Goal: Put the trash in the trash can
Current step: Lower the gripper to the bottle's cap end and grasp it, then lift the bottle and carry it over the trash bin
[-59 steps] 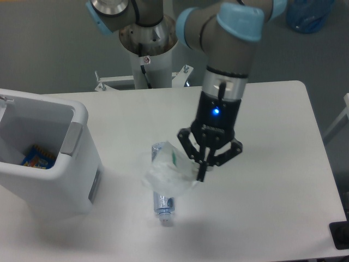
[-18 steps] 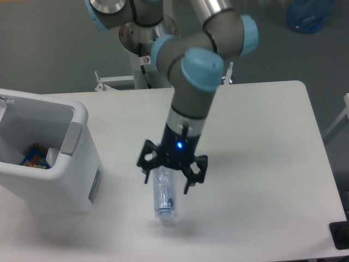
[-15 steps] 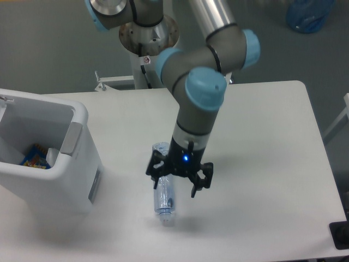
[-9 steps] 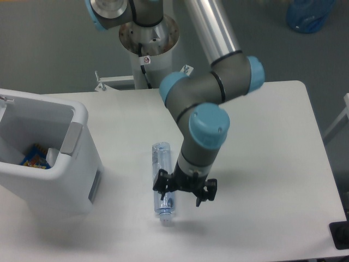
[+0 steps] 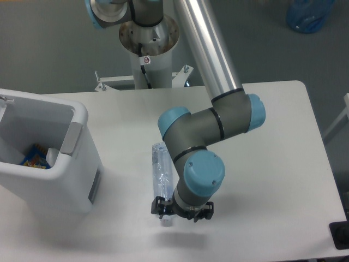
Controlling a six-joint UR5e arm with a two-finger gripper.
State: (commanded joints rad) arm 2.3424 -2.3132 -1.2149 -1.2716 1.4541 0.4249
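The crinkled clear plastic bottle lies on the white table, with its cap end toward the front edge. My gripper is low over the table at the bottle's cap end. Its jaws are spread wide, with one fingertip left of the neck, and my gripper hides part of the bottle. It holds nothing. The white trash can stands at the left. A pale crumpled piece, seemingly the wrapper, lies inside it.
A blue and orange packet lies in the bin. The arm's pedestal stands at the table's back edge. A blue object sits on the floor at the far right. A black item shows at the front right edge.
The crumpled wrapper has left the bottle and a pale piece has appeared in the bin. My gripper, open, has moved forward along the bottle and down to its cap end. The bottle has not moved.
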